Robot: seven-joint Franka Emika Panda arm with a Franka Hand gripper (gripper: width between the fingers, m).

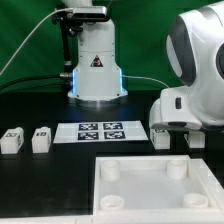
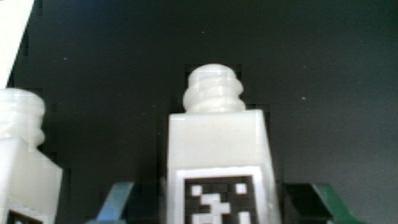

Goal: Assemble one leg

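A white leg (image 2: 221,140) with a ribbed screw tip and a black-and-white tag on its face lies between my fingers in the wrist view. My gripper (image 2: 224,192) is open. Its green-tinted fingers (image 2: 128,198) stand on either side of the leg, with dark gaps between them and it. A second leg (image 2: 22,150) lies beside it. In the exterior view my gripper (image 1: 176,134) is low over the black table at the right, with a white leg (image 1: 163,139) showing under it. Two more legs (image 1: 12,140) (image 1: 41,140) lie at the left.
The large white tray-like piece (image 1: 150,195) with round corner sockets lies in front of the gripper. The marker board (image 1: 98,131) lies in the table's middle. The white base of a robot arm stands behind it.
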